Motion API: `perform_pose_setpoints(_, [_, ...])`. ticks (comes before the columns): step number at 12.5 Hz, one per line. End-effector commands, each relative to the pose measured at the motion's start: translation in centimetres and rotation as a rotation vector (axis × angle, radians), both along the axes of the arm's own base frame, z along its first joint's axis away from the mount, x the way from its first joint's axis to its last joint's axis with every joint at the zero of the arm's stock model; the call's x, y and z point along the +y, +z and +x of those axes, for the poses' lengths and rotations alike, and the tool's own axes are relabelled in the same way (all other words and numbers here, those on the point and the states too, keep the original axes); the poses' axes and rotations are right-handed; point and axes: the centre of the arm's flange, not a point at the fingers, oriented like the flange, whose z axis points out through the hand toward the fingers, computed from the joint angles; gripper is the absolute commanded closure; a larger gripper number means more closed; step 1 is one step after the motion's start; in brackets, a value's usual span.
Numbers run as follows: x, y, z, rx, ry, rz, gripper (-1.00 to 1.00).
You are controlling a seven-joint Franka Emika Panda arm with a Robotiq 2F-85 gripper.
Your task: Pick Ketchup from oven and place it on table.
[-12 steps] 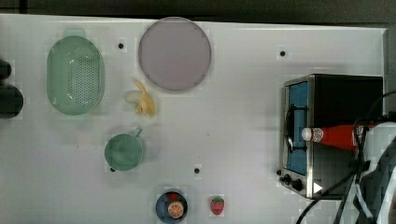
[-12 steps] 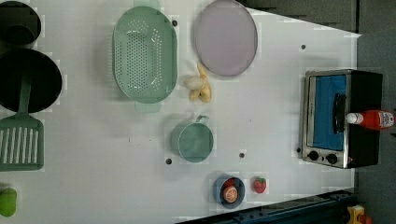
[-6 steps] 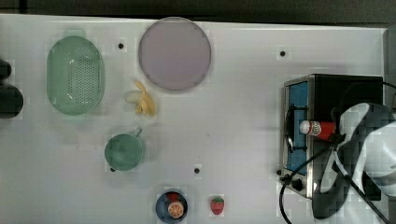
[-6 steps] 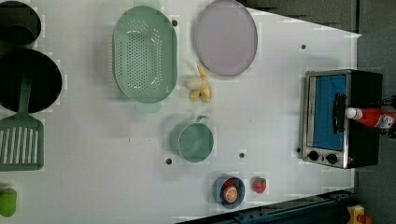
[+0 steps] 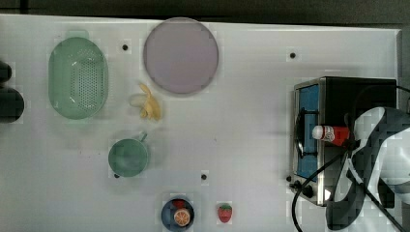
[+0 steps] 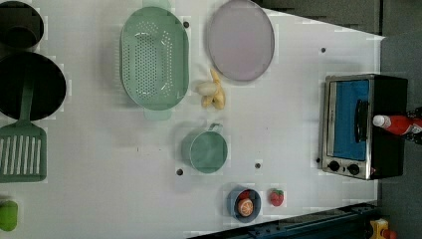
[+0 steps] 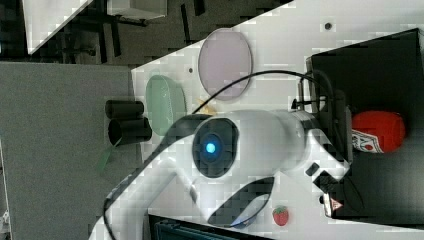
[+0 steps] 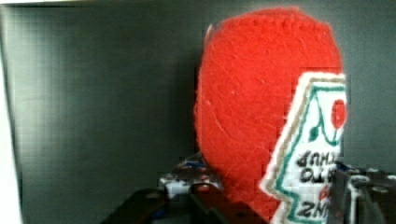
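Observation:
The Ketchup (image 5: 331, 134), a red bottle with a white cap, lies on its side on the black top of the oven (image 5: 338, 92), its cap over the blue glass door. In the left view the Ketchup (image 6: 398, 124) reaches past the back of the oven (image 6: 348, 119). My gripper (image 8: 271, 196) is at the bottle's base end with a dark finger on each side of the red body (image 8: 261, 116), shut on it. In the right view the white arm leads to the gripper (image 7: 347, 132) against the Ketchup (image 7: 377, 131). The white table (image 5: 241, 121) spreads to the top view's left of the oven.
On the table lie a lilac plate (image 5: 180, 54), a green colander (image 5: 77, 77), a banana (image 5: 147, 106), a green mug (image 5: 128, 157), a strawberry (image 5: 224, 212) and a blue bowl with fruit (image 5: 178, 215). A black cable (image 5: 314, 183) hangs past the oven's knobs.
My arm has swung in over the oven's back and now covers the bottle's base end. The jaws have come together onto the Ketchup, which has shifted only slightly.

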Motion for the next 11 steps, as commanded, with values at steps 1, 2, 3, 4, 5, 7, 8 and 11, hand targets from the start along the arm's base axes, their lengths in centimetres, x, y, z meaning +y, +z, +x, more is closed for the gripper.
perform_pose_setpoints(1, [5.4, 13.9, 1.4, -0.09, 0.125, 0.084, -0.26])
perform_pose_setpoints(2, [8.5, 15.5, 2.0, -0.067, 0.184, 0.13, -0.26])
perform_pose_setpoints(3, [11.3, 16.1, 3.0, -0.063, 0.238, 0.146, -0.26])
perform_pose_setpoints(4, [16.1, 16.6, 5.2, -0.063, 0.33, 0.154, -0.26])
perform_pose_setpoints(5, [19.2, 16.4, 6.6, -0.058, 0.388, 0.16, -0.26])
perform_pose_setpoints(7, [27.7, 14.7, 9.5, -0.025, 0.538, 0.183, -0.26])
perform_pose_setpoints(8, [30.1, 13.6, 10.1, -0.01, 0.581, 0.184, -0.26])
perform_pose_setpoints(11, [34.9, 8.6, 10.8, 0.068, 0.706, 0.091, -0.26])
